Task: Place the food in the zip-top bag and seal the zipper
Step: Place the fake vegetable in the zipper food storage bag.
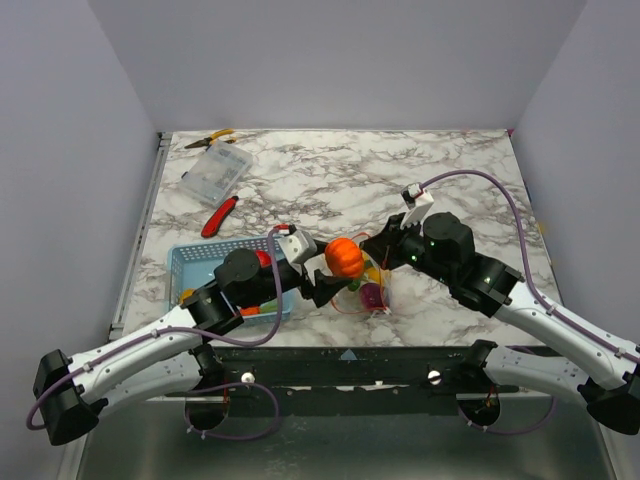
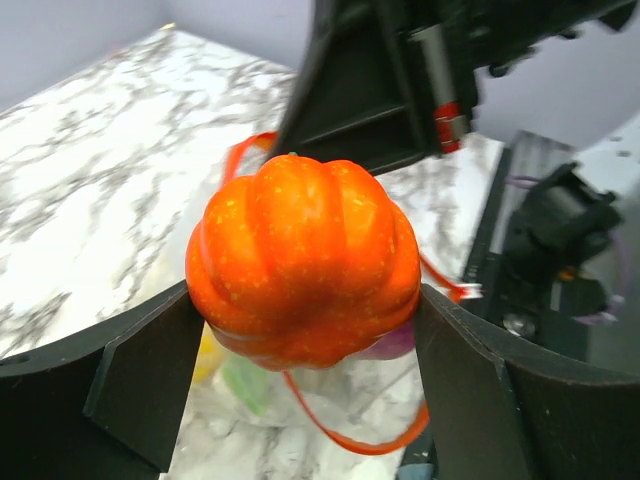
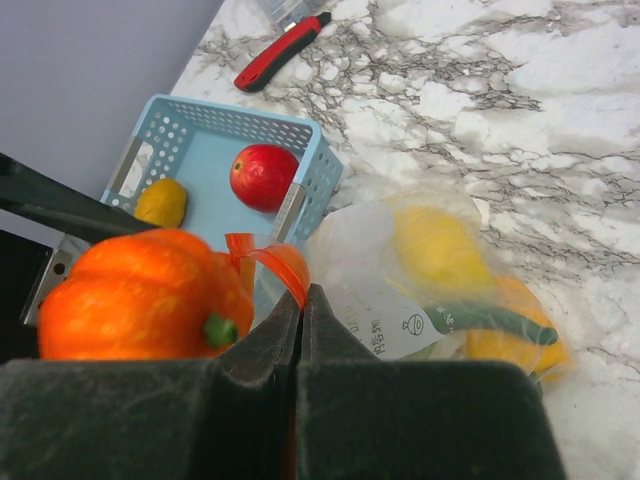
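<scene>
Gripping pumpkin (image 1: 343, 257) in wide-set left jaws mid-frame above bag (image 3: 370, 290), pinching zipper (image 3: 265, 258) with right jaws, apparently to hold mouth open.

The bag (image 3: 352, 262) carries the only print: a short line of dark characters beside a small round mark (right wrist view, on its near face), too small and skewed to read.

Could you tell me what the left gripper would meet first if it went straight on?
Probably the open mouth of the zip-top bag, just beyond the orange pumpkin in the left gripper; depth is unclear.
</scene>
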Controlling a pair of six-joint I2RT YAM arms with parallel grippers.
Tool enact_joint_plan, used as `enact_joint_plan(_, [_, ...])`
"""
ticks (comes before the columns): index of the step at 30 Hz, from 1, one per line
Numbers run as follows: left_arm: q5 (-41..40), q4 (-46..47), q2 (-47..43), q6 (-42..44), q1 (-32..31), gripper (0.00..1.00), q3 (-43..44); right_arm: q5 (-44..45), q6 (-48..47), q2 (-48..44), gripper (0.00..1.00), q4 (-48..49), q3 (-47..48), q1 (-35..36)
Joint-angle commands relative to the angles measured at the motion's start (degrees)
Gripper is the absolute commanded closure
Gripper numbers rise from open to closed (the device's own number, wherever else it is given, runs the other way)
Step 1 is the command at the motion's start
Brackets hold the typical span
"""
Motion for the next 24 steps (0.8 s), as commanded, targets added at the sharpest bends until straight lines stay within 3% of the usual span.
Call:
enact_joint_plan(1, [-17.82, 0.74, 0.34, 3.67, -3.3, 0.73, -1.93, -0.6, 0.58, -0.96, 0.99, 2.29, 0.72, 0.1])
enact_joint_plan(15, [-14.84, 0.42, 7.42, 2.93, -7.19, 0.71, -1.2, -3.01, 2.51, -0.59, 0.99, 4.99, 0.74, 0.14])
enact_joint_plan(21, [-20.23, -4.36, 11.68, 2.85, -7.06, 0.71, 1.36, -3.86, 2.77, -0.72, 0.99, 5.4, 0.74, 0.16])
enact_joint_plan(24, [-19.81, -6.85, 14.34, 1.22, -6.18, 0.64, 4.2, -4.36, 2.82, -0.6, 0.99, 5.55, 0.69, 0.17])
